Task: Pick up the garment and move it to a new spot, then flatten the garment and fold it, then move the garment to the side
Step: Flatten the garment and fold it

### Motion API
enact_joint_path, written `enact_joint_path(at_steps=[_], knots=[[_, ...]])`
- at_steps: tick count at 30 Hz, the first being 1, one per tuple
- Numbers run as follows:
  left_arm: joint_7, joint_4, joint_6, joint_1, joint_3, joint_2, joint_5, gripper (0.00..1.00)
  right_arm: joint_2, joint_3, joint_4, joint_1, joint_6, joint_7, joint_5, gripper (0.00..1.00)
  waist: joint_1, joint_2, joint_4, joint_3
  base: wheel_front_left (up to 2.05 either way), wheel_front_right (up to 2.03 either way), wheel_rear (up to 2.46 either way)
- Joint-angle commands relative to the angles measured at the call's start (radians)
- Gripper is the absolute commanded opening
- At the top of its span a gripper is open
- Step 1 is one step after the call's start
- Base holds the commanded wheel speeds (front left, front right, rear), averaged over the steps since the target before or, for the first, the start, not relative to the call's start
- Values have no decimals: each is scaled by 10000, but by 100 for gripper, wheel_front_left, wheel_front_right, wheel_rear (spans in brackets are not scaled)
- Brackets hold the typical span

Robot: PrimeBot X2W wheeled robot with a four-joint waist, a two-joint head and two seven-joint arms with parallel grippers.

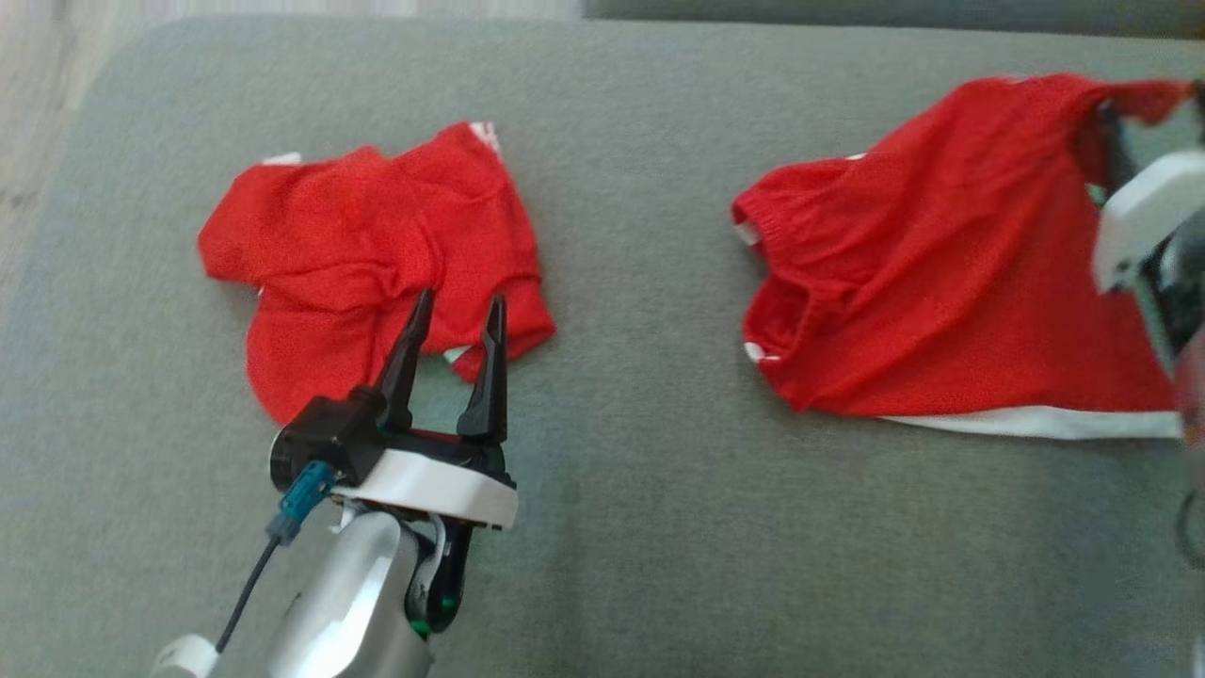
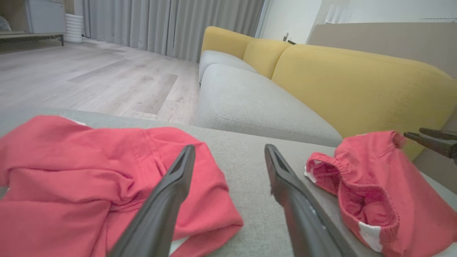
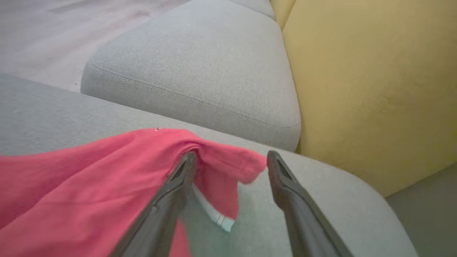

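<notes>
- Red garment [image 1: 941, 264] lies at the right of the head view on the grey seat cushion [image 1: 640, 490], with a white hem band [image 1: 1036, 421] along its lower edge.
- Right end effector [image 3: 231, 154]: fingers spread, nothing clamped. The garment's upper right corner drapes against one finger, blurred.
- Left end effector [image 1: 461, 299]: open and empty, tips over the lower edge of a second red garment [image 1: 377, 235], crumpled at centre left.
- Around: yellow back cushions [image 2: 357, 82] at the right of the left wrist view, wood floor [image 2: 89, 75] and grey curtains [image 2: 160, 25] at upper left.
</notes>
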Motion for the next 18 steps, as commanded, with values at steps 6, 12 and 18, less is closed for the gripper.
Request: enact_joint_path(at_steps=[6,12,18], knots=[[-80,-356,-6,86,558,43,217,100,732,288,-795,1146,-7,-581,1234,100,0,0,-946,-933,0,0,0],[-80,-372,19,430,706,44,339,100,1546,226,-2565,2927,-7,-948,2623,100,0,0,-1571,-1545,0,0,0],[-80,-341,6,649,757,54,444,100,2236,4,-4562,4986,-7,-1124,2891,100,0,0,-1992,-1763,0,0,0]])
